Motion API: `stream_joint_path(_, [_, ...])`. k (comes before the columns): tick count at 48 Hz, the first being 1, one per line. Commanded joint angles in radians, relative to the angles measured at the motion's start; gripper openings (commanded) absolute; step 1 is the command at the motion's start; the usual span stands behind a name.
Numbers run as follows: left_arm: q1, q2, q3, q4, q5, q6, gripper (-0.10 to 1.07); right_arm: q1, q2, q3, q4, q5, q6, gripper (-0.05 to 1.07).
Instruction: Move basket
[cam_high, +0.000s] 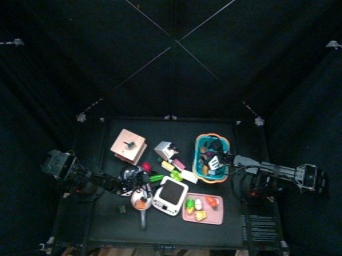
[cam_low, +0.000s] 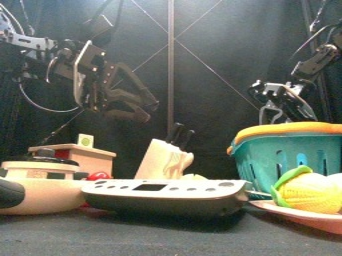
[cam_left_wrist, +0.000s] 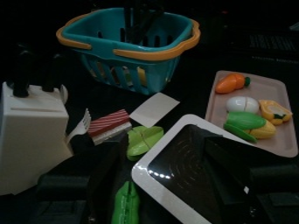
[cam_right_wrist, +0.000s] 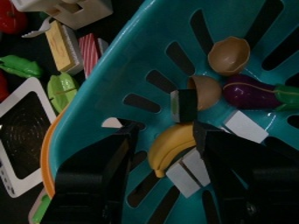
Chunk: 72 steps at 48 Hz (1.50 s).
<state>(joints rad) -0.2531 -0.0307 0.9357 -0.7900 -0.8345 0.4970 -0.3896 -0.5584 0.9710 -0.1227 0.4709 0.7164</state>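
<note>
The teal basket (cam_high: 214, 153) with an orange rim stands at the table's back right. It appears at the right in the front view (cam_low: 286, 157) and in the left wrist view (cam_left_wrist: 126, 42). The right wrist view shows its inside (cam_right_wrist: 152, 79), holding a toy banana (cam_right_wrist: 176, 144) and other play food. My right gripper (cam_right_wrist: 163, 166) is open and hangs just above the basket's inside, near its right side (cam_high: 230, 165); the front view shows it above the rim (cam_low: 277, 100). My left gripper (cam_left_wrist: 163, 179) is open and empty to the left of the white scale (cam_left_wrist: 193, 162), left of the basket.
A white knife block (cam_low: 167, 160) stands left of the basket. A pink tray (cam_high: 203, 208) of play food lies at the front, beside the scale (cam_high: 167, 198). A pink box (cam_high: 128, 145) stands at the back left. A toy pot (cam_low: 40, 180) is front left.
</note>
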Motion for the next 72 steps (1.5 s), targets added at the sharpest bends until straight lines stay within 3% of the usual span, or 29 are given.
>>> stream_joint_path(1, [0.002,-0.008,-0.009,0.0,-0.006,0.0,0.93,0.021,-0.038,-0.051,-0.002,0.043,0.002,0.87])
stream_joint_path(15, [0.002,-0.017,0.008,0.0,-0.006,0.003,0.93,0.037,-0.144,-0.114,0.034,0.331,0.038,0.87])
stream_joint_path(27, [0.002,-0.015,0.02,0.0,-0.006,0.002,0.93,0.025,-0.201,-0.175,-0.021,0.537,0.127,0.87])
stream_joint_path(37, [0.002,-0.011,0.021,0.0,-0.006,0.002,0.93,-0.003,-0.198,-0.133,-0.075,0.657,0.204,0.87])
stream_joint_path(50, [0.002,-0.014,0.023,0.002,-0.006,0.003,0.93,-0.074,-0.181,-0.041,-0.091,0.644,0.204,0.87])
stream_joint_path(65, [0.002,-0.018,0.026,0.0,-0.006,0.002,0.93,-0.138,-0.176,0.048,-0.084,0.416,0.198,0.87])
stream_joint_path(72, [0.002,-0.021,0.026,0.0,-0.008,0.002,0.93,-0.16,-0.164,0.057,-0.084,0.379,0.198,0.82])
